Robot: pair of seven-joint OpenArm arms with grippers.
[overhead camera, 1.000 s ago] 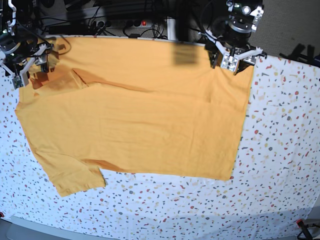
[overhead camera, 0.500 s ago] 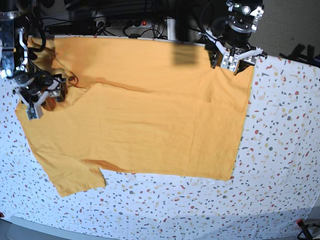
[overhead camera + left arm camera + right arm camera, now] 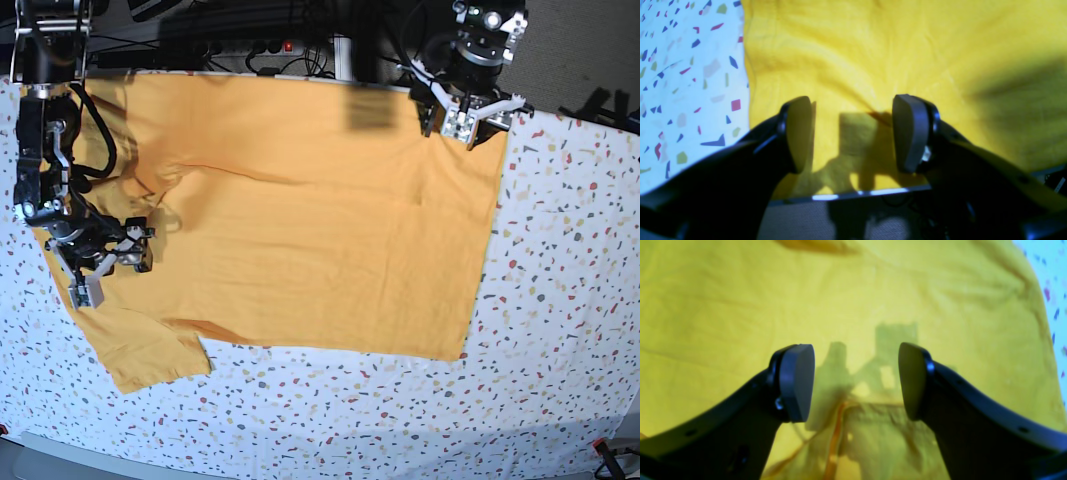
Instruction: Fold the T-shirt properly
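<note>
The orange-yellow T-shirt [image 3: 300, 230] lies spread flat on the speckled table [image 3: 560, 300], one short sleeve [image 3: 150, 355] pointing to the front left. No black marks show on it. My left gripper [image 3: 452, 126] is open and empty over the shirt's back right corner. In the left wrist view [image 3: 853, 133] its fingers straddle cloth [image 3: 873, 50] near the table's back edge. My right gripper [image 3: 108, 276] is open and empty above the shirt's left side, near the neck end. In the right wrist view [image 3: 855, 380] only yellow cloth [image 3: 740, 306] and a seam lie below it.
The white table cover with coloured flecks [image 3: 680, 73] shows right of and in front of the shirt. Behind the table's back edge are cables and a power strip [image 3: 285, 45]. A red-tipped object [image 3: 600, 445] sits at the front right corner.
My right arm has swung from the back left corner toward the front, along the shirt's left side, and stays open. My left arm has not moved.
</note>
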